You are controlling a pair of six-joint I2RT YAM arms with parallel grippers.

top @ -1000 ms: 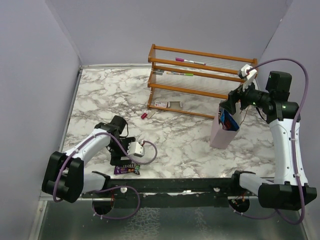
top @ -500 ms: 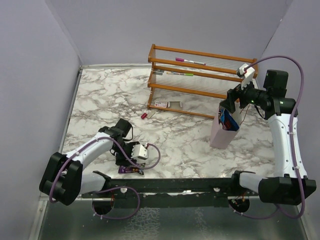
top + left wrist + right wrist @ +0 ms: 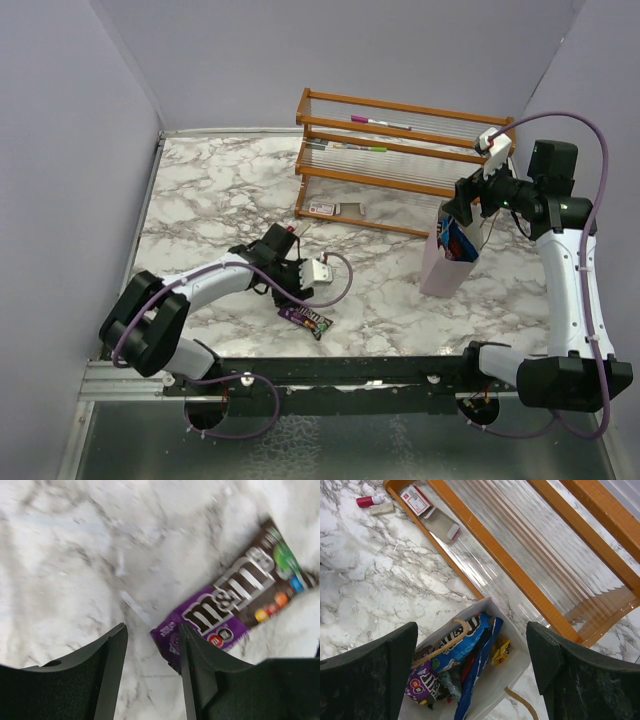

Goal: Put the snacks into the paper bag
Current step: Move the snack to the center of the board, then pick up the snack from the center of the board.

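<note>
A purple and brown M&M's packet (image 3: pixel 305 320) lies flat on the marble table near the front edge. In the left wrist view the packet (image 3: pixel 235 600) has its purple end against the inner side of the right finger (image 3: pixel 192 675). My left gripper (image 3: pixel 292 296) is open just above that end, with bare marble between the jaws (image 3: pixel 151 630). The pale paper bag (image 3: pixel 440 268) stands at the right. My right gripper (image 3: pixel 462 205) hovers open above the bag's mouth (image 3: pixel 471 630). The bag (image 3: pixel 517 672) holds several snacks: a blue packet (image 3: pixel 462 640), a purple one (image 3: pixel 420 685) and a yellow one (image 3: pixel 500 650).
A wooden rack with clear shelves (image 3: pixel 400 160) stands at the back right, close behind the bag. A tiny red cylinder (image 3: pixel 288 231) and a flat white card (image 3: pixel 322 208) lie in front of the rack. Walls enclose the table on three sides.
My left gripper has swung right along the front of the table, and the purple packet has shifted right and turned with it. The right gripper has stayed over the bag.
</note>
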